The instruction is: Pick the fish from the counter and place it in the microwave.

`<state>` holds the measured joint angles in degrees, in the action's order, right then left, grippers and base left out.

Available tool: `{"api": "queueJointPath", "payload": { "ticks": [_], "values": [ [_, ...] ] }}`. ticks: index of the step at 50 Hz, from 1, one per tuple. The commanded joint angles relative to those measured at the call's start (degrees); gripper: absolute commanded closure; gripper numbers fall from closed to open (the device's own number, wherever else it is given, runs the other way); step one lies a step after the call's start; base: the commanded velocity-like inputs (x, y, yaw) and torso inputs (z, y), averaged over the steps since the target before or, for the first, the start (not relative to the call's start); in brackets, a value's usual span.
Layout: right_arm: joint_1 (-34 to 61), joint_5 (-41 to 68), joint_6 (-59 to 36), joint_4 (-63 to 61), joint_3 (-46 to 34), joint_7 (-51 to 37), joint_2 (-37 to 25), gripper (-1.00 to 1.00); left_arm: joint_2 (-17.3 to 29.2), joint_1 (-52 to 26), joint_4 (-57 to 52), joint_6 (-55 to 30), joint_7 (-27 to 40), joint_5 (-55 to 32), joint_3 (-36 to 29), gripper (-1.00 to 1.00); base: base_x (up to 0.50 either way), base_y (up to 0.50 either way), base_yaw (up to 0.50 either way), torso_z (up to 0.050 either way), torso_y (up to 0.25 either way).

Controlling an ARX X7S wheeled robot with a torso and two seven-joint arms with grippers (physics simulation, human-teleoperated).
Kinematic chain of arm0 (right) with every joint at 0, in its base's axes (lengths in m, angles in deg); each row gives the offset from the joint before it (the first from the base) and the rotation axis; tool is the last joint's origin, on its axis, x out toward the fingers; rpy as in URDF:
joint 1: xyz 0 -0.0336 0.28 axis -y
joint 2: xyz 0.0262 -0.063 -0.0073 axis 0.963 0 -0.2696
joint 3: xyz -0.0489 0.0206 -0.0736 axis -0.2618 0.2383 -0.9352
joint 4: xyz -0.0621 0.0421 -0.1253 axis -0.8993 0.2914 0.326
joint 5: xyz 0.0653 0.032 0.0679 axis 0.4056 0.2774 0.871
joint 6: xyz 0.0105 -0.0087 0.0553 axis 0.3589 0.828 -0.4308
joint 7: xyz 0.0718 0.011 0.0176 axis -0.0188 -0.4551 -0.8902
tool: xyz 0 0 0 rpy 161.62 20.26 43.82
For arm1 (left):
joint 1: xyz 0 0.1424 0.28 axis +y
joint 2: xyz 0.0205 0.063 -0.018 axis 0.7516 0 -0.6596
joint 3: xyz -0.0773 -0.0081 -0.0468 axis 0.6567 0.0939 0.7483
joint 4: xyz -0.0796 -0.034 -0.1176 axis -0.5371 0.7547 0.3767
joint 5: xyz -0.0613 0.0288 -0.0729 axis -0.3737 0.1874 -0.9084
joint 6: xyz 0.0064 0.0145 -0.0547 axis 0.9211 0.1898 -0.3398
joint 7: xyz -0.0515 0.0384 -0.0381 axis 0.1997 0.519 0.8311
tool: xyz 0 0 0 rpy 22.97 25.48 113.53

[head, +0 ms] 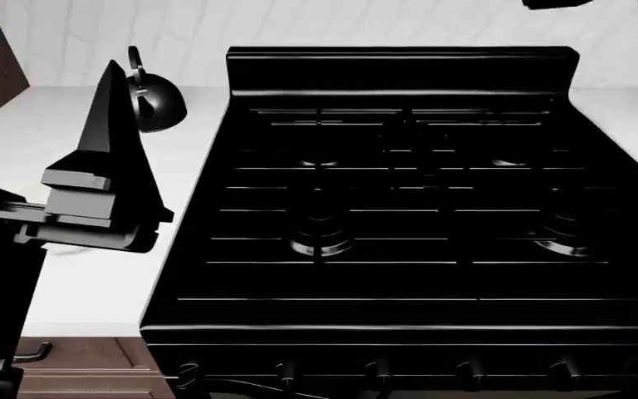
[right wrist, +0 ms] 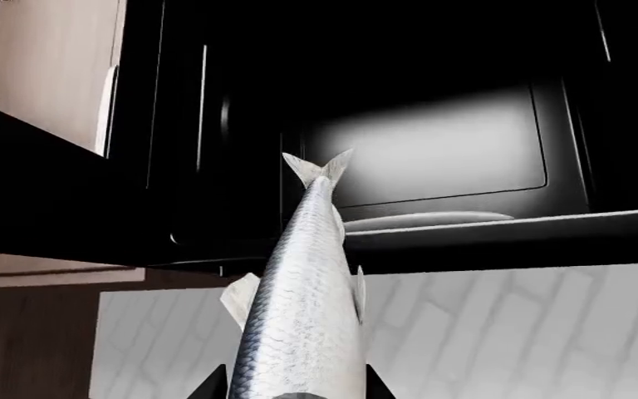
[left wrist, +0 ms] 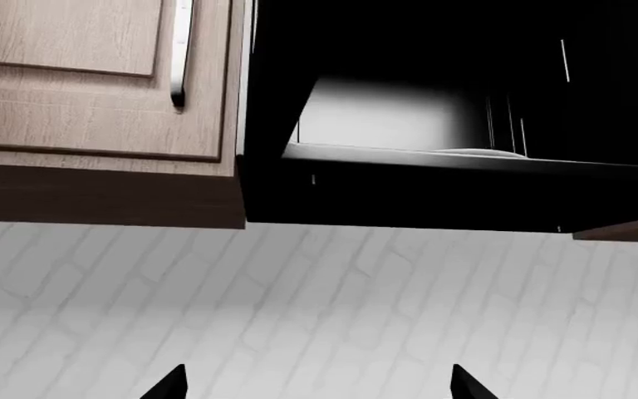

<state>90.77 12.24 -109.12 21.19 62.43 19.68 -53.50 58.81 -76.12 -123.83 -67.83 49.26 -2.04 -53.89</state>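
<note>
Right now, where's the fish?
The fish is off the counter, held in the right tool, seen only in the right wrist view. Its tail points up toward the open microwave, just below the cavity's front edge.

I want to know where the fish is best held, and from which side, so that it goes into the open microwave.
Grip the fish at its thick body toward the head, as the right tool does now, one finger on the back edge and one on the belly edge. The slim tail then stays free and points at the microwave opening, so it enters first.
</note>
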Motion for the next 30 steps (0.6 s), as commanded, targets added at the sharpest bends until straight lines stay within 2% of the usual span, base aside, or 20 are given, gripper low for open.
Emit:
{"api": "queueJointPath", "payload": {
  "ticks": [1, 7, 18, 30],
  "values": [
    [11.64, 1.93, -4.46, 5.09, -2.83, -1.35, 0.51, 1.0, 0.86, -1.27, -0.05, 0.52, 0.53, -1.01, -0.35, -1.0, 0.0, 0.0, 0.0, 0.0, 0.0],
    [19.17, -0.89, -7.58, 12.62, -6.58, 1.26, 2.53, 1.0, 1.56, -1.68, -0.21, 1.05, 0.51, -1.37, -0.37, -1.0, 0.0, 0.0, 0.0, 0.0, 0.0],
    [21.27, -3.04, -8.36, 16.22, -8.1, 2.96, 2.95, 1.0, 2.36, -1.9, -0.26, 1.9, 0.7, -1.34, -1.0, -1.0, 0.0, 0.0, 0.0, 0.0, 0.001],
    [29.27, -7.74, -10.92, 24.94, -12.46, 7.19, 5.97, 1.0, 3.35, -1.03, -0.07, 3.34, 0.6, -0.93, -1.12, -1.0, 0.0, 0.0, 0.0, 0.0, 0.0]
  ]
}}
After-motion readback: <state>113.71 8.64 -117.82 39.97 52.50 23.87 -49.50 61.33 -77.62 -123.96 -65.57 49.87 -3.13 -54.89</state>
